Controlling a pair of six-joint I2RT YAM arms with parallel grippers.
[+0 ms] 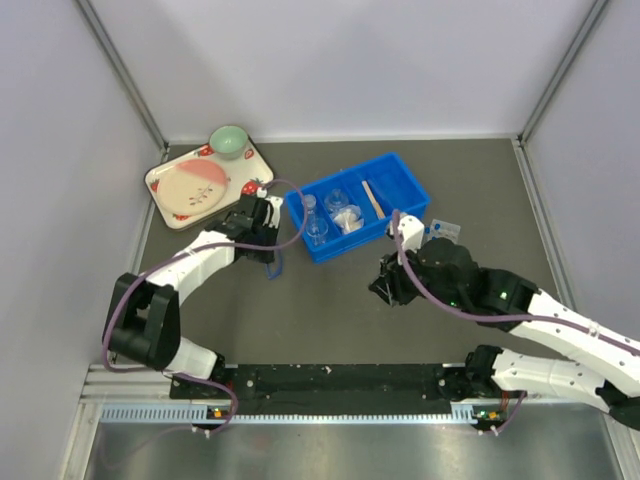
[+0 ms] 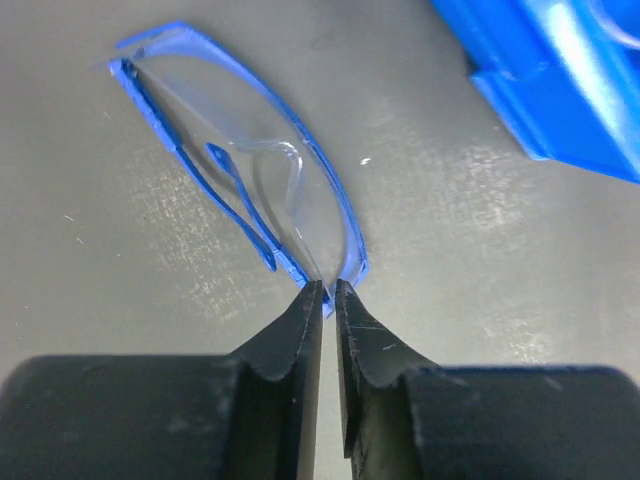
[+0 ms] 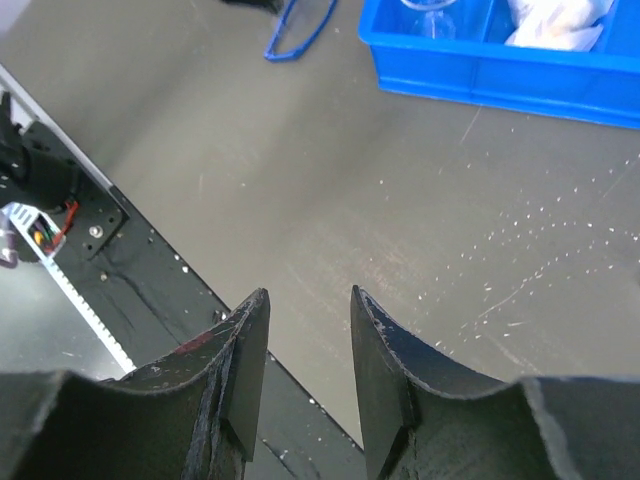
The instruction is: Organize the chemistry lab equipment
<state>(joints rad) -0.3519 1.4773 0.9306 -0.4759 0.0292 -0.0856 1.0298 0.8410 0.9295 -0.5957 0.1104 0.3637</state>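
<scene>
**Item:** safety glasses (image 2: 250,160). Clear lens, blue frame, arms folded in.
**Location:** flat on the counter (image 1: 330,310), just left of the blue bin (image 1: 352,246).
**Step in hand:** pickup. The left gripper (image 2: 327,292) is nearly shut above the frame's near corner. The right gripper (image 3: 308,310) is parted and empty, over the counter.
**Next move, by judgement:** open, lower and close on the glasses; the thin frame may slip or twist.

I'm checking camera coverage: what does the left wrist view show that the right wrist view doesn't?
Only left wrist: the left hand nearly shut above the rim of the blue-framed glasses, close up. Only right wrist: the right hand open and empty, a flask and whitish wad inside the blue bin, the black base rail. Both: that bin, the glasses, the grey table.
</scene>
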